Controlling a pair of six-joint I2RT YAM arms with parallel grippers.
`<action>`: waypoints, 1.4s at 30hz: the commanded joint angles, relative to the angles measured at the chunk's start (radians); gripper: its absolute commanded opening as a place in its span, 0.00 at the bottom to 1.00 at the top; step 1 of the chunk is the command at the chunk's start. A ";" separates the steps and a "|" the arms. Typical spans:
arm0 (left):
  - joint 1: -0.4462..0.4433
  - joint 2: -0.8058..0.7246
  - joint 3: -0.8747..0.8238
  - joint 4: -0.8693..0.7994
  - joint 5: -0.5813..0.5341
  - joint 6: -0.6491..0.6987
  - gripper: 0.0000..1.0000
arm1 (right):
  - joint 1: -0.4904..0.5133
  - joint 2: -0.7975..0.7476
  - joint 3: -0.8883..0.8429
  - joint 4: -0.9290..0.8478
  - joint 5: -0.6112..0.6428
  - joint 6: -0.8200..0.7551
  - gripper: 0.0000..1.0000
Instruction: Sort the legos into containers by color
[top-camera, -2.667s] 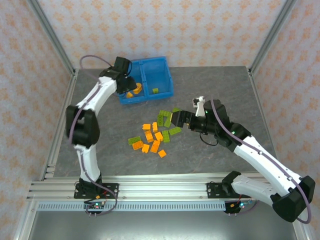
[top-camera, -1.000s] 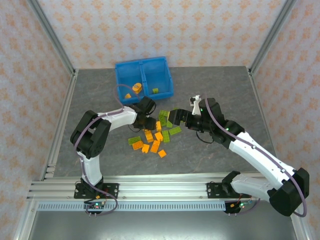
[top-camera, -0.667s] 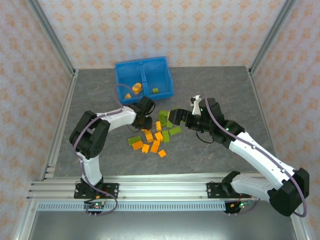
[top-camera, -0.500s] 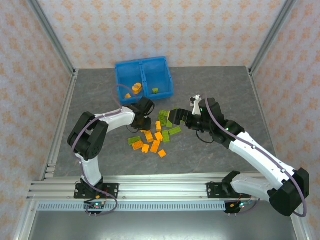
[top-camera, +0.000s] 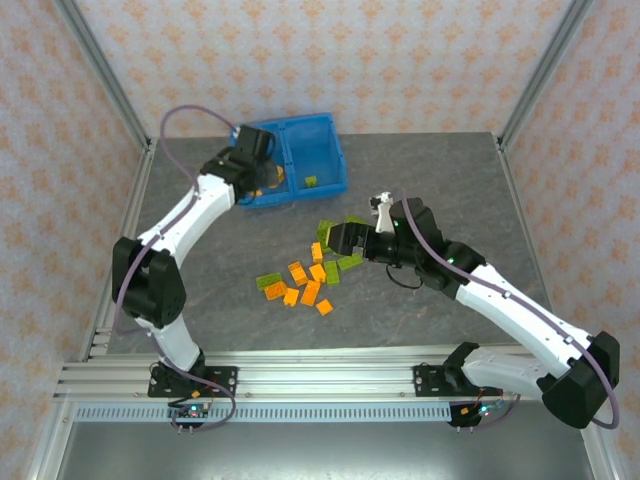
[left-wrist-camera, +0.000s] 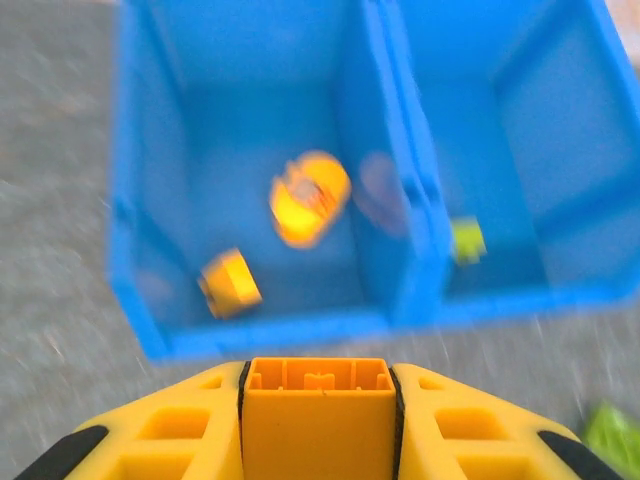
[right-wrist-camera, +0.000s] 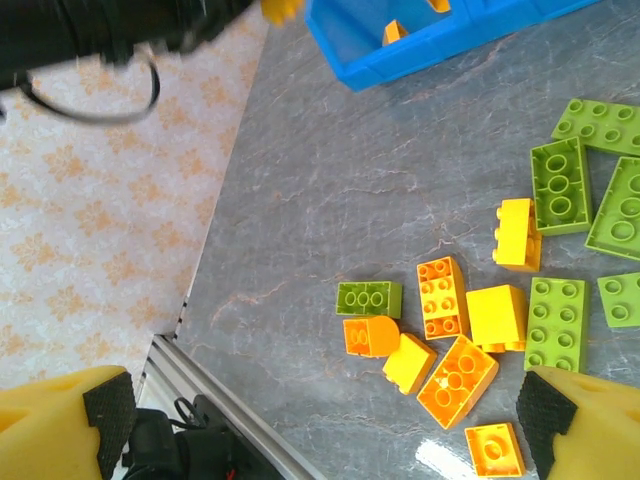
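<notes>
**Item 1, left hand** (top-camera: 258, 168): half a second before, it was recorded at the 9 o'clock edge of the loose pile. It was now found carried off to 11 o'clock, over the near rim of the bin. The fingers (left-wrist-camera: 150, 435) were seen pinched on an orange brick (left-wrist-camera: 320, 415).

**Item 2, blue bin** (top-camera: 312, 124): two orange pieces (left-wrist-camera: 310, 198) were noted in the left compartment (left-wrist-camera: 250, 120). One green piece (left-wrist-camera: 466, 240) was noted in the right compartment (left-wrist-camera: 540, 130). The held brick was poised at the left compartment's 6 o'clock, just short of it. A release there, matched by colour, is judged the step in hand.

**Item 3, loose legos** (top-camera: 312, 272): orange and green were found mixed on the bench (top-camera: 420, 170), well apart from the bin. Most of the sorting is judged outstanding.

**Item 4, right hand** (top-camera: 337, 238): it was found shifted slightly toward 9 o'clock and hung over the pile's 2 o'clock edge. The fingers (right-wrist-camera: 60, 420) were spread wide and nothing was held.
</notes>
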 joint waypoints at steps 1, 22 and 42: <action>0.053 0.143 0.122 0.018 -0.075 -0.013 0.28 | 0.011 -0.007 0.031 0.010 0.035 0.003 0.99; 0.098 0.701 0.895 -0.291 -0.030 -0.043 0.50 | 0.012 -0.107 -0.002 -0.034 0.093 0.022 0.99; -0.077 -0.523 -0.238 -0.042 0.239 0.029 0.57 | 0.072 0.319 0.158 -0.162 0.251 -0.070 0.73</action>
